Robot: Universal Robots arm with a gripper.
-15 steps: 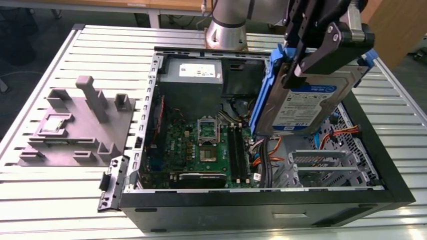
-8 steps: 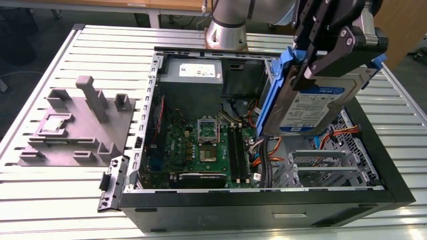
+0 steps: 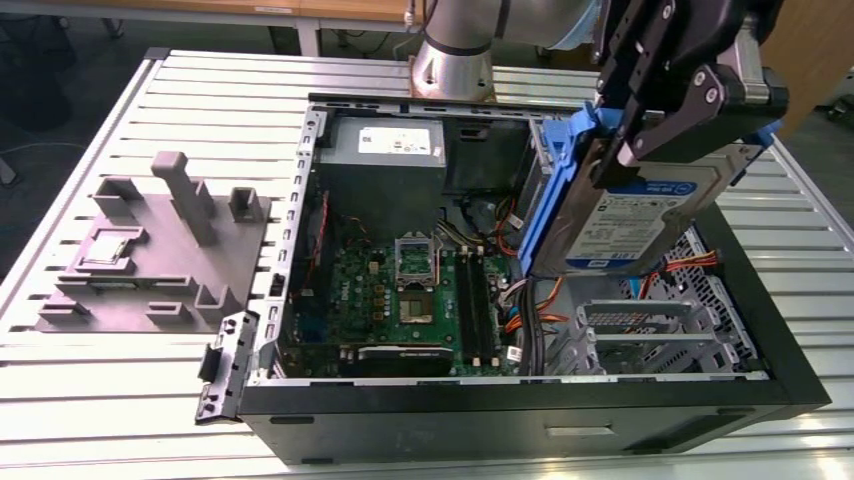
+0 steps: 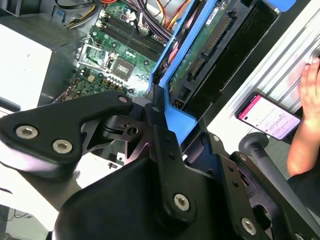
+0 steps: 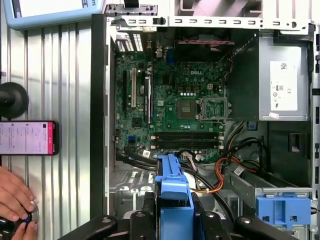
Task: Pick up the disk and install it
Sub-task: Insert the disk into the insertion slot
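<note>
My gripper (image 3: 635, 140) is shut on the disk (image 3: 641, 215), a silver-grey drive with a white-and-blue label in a blue carrier frame. The disk hangs on edge and tilted above the open computer case (image 3: 534, 400), over the metal drive cage (image 3: 641, 330) at the exterior view's right. In the second wrist view the black fingers (image 4: 162, 127) clamp the blue frame, and the disk (image 4: 200, 55) shows its green circuit side and connector. In the first wrist view the blue frame of the disk (image 5: 174, 200) stands between the fingers, above the case floor.
The case holds a green motherboard (image 3: 400, 290), a power supply (image 3: 380, 150) and orange and black cables (image 5: 220, 180). A blue bracket (image 5: 280, 210) sits inside the case. A grey fixture block (image 3: 160, 250) lies at the exterior view's left. A phone (image 5: 27, 137) and a person's hand (image 5: 15, 200) are beside the case.
</note>
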